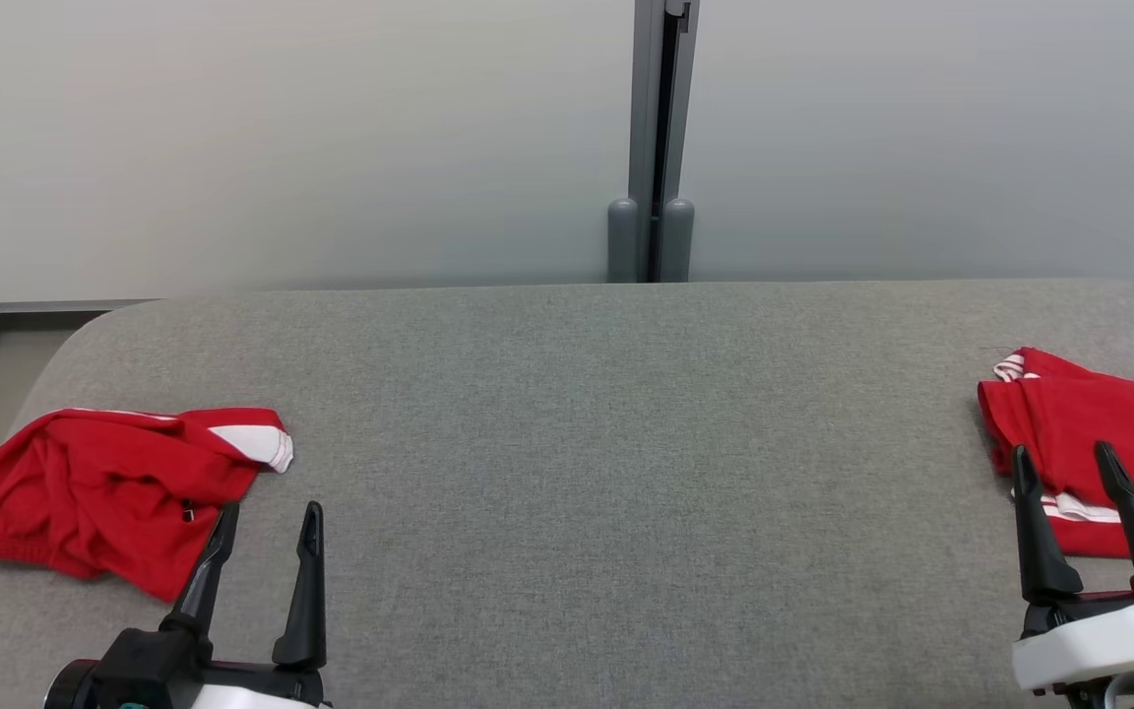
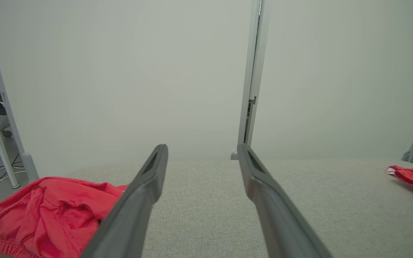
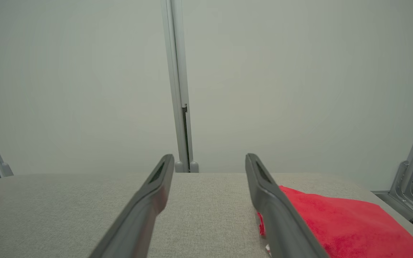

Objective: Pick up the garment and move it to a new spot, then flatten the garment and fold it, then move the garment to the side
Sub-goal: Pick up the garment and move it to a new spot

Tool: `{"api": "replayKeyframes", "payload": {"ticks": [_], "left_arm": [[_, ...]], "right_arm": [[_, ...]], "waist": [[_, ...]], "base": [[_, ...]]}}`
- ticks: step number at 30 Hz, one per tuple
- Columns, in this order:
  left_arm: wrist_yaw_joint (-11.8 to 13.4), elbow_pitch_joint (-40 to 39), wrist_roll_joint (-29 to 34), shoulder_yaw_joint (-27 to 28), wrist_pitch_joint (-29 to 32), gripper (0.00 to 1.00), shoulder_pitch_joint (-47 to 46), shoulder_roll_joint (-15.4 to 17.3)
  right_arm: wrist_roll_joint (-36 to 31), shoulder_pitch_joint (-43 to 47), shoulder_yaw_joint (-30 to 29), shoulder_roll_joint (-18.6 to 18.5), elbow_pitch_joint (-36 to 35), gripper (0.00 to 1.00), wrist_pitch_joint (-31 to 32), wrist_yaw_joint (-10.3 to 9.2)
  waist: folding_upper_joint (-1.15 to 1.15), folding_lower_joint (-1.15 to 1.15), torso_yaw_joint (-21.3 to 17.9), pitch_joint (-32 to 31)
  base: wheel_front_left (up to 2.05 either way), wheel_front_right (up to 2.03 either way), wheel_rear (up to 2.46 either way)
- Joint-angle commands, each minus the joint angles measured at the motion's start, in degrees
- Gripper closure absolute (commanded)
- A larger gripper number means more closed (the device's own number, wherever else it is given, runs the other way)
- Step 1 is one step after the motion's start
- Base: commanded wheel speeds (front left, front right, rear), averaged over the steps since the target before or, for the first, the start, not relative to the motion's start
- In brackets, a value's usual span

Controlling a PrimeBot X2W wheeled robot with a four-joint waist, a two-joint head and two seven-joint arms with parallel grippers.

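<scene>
Crumpled red garment point(image 1: 104, 492) lies at left end of grey table point(image 1: 606, 443), toward front edge. Likely light, soft, floppy; would sag and bunch when lifted. Best hold, by judgement: white-trimmed hem point(image 1: 257, 443), on side toward table's middle. Left gripper point(image 1: 272, 517) low over table's front left, just beside garment, fingers pointing toward table's far edge, spread, empty. Right gripper point(image 1: 1064, 455) over table's right end, above folded red garment point(image 1: 1089, 433), fingers spread, empty.

Left gripper point(image 1: 267, 522) near left, right gripper point(image 1: 1069, 463) near right: both open, empty, fingers pointing far.
</scene>
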Motion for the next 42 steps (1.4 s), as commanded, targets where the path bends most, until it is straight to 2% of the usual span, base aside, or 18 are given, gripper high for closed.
{"api": "replayKeyframes", "payload": {"ticks": [1, 6, 19, 25, 32, 36, 42], "left_arm": [[-0.1, 0.3, 0.2, 0.2, 0.0, 0.0, -0.8, 0.1], [0.2, 1.2, -0.3, 0.9, 0.0, 0.0, -1.4, 0.1], [1.0, 2.9, -0.3, 1.9, 0.3, 0.0, -1.2, 1.7], [1.7, 2.5, -0.5, 2.4, 0.9, 0.0, -0.9, 2.3], [2.8, 1.6, -1.4, 3.4, 1.5, 0.0, -0.2, 2.6], [2.6, 1.2, -2.1, 3.6, 3.1, 0.0, -1.8, 3.2], [2.1, 1.7, -4.9, 5.0, 9.0, 0.0, -6.0, 4.6]], "right_arm": [[0.3, -0.2, -0.1, -0.2, 0.2, 0.0, -0.3, 0.02], [0.5, 0.5, 0.3, 0.6, 0.1, 0.0, -0.3, 0.02], [1.5, 0.1, 3.6, 2.1, 1.0, 0.0, -0.3, 0.02], [1.7, 0.1, 4.6, 2.6, 1.0, 0.0, -0.3, 0.02], [1.7, -1.2, 6.1, 2.5, 1.2, 0.0, -0.3, 0.02], [1.8, -1.2, 6.1, 2.2, 0.8, 0.0, -0.3, 0.02], [1.1, -2.6, 6.9, 1.4, -0.6, 0.0, -0.3, 0.02]], "waist": [[0.0, 0.0, 0.4, 0.1], [0.0, 0.0, 3.9, 0.0], [0.0, 0.0, 18.9, -0.2], [0.0, 0.0, 24.4, -0.3], [0.0, 0.0, 25.4, 0.5], [0.0, 0.0, 25.3, 0.7], [0.0, 0.0, 22.1, 3.4]], "base": [[0.0, 0.0, 0.0], [0.0, 0.0, 0.0], [0.0, 0.0, 0.0], [0.0, 0.0, 0.0], [0.0, 0.0, 0.0], [0.0, 0.0, 0.0], [0.0, 0.0, 0.0]]}}
